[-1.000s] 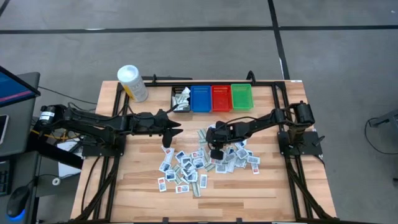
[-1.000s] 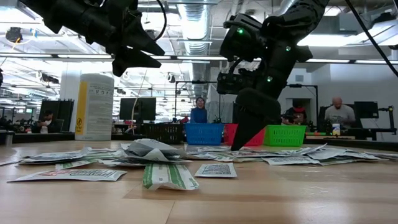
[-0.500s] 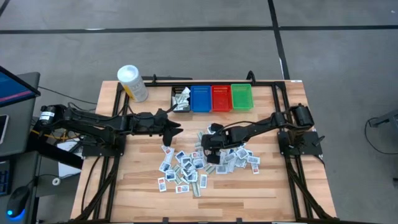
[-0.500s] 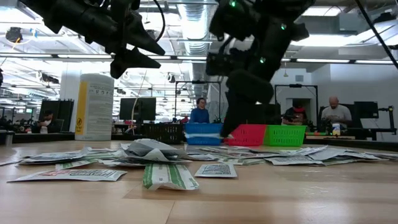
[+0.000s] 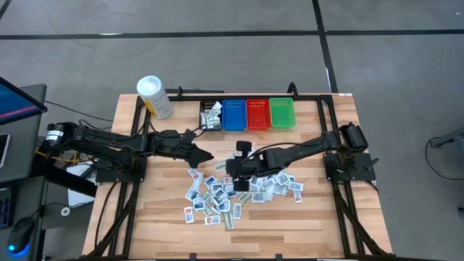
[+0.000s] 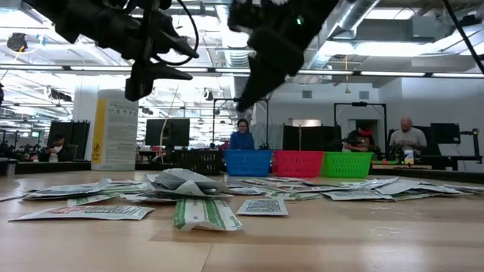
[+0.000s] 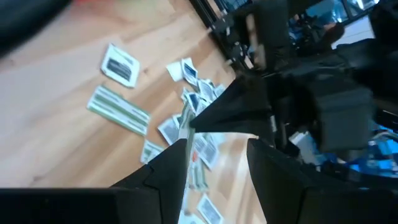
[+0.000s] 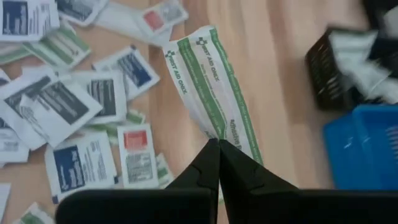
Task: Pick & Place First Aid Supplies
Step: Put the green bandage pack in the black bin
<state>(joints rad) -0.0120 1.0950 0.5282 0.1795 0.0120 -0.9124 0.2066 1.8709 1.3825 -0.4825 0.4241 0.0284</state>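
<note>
- High view: wooden worktop inside a black frame, both dark arms reaching in toward its middle.
- Behind the arms, a row of bins at the far edge: black bin already holding some packets, then blue bin, red bin and green bin, side by side and touching.
- Off the far left corner, just beside the black bin's end of the row, a white tub with a yellow label, upright.
- Spread over the middle of the worktop, the first aid supplies: a loose scatter of small flat packets, many overlapping, well short of the bins.
- Left gripper raised above the worktop at the scatter's far-left edge, fingers apart and holding nothing.
- Right gripper lifted above the scatter, fingers pinched together on the end of a long green-and-white packet; packet hanging clear of the worktop, pointing up the picture in the right wrist view.
- Low view: both grippers well above the packets; people seated at desks in the room behind the bins.
</note>
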